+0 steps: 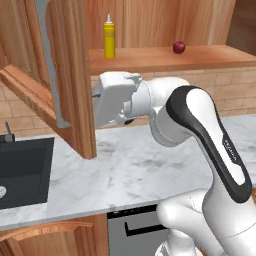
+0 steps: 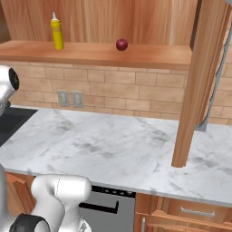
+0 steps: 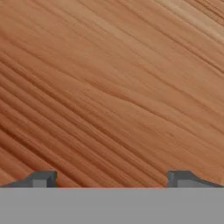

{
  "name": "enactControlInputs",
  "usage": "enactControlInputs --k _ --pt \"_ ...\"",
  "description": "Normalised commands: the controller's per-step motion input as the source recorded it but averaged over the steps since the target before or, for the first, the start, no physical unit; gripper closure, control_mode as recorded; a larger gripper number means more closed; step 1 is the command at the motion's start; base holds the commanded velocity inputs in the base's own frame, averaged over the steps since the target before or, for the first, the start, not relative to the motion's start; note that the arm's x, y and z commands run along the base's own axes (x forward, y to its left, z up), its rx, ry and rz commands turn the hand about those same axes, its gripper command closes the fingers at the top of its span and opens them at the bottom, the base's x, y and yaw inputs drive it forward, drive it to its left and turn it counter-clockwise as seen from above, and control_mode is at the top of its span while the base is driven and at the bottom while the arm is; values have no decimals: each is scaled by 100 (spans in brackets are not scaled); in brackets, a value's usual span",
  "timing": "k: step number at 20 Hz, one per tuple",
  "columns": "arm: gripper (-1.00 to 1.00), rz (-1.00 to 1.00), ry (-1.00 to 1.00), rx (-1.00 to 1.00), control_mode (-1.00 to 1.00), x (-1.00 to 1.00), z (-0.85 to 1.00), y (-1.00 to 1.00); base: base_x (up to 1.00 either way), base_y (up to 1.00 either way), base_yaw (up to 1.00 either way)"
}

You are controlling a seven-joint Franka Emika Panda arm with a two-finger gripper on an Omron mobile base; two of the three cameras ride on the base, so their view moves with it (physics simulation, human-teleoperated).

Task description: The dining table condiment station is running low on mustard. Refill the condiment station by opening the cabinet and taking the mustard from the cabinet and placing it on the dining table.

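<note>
Yellow mustard [image 1: 109, 39] bottle with a white nozzle; dark red fruit [image 1: 179, 47], perhaps an apple; reddish-brown, streaky-grained cabinet [image 1: 65, 75]; white, grey-veined marble counter [image 1: 145, 170]; black sink [image 1: 22, 170]; tan brick backsplash [image 2: 113, 93].

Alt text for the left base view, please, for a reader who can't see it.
A white robot arm reaches toward an open wooden cabinet door above a marble counter. On the cabinet shelf behind stand a yellow mustard bottle and, apart to its right, a small dark red fruit.
</note>
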Motion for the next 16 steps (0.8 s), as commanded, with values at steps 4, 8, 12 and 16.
enactControlInputs --k 4,8,12,16 --pt "-100 6 -1 -15 -100 -50 -22 97 0 0 0" --pt "-100 2 -5 -26 -100 -44 -29 54 0 0 0" --pt "-100 0 -5 -24 -100 -15 -18 -18 0 0 0" --pt "-100 -15 -39 -32 -100 -68 4 -96 0 0 0"
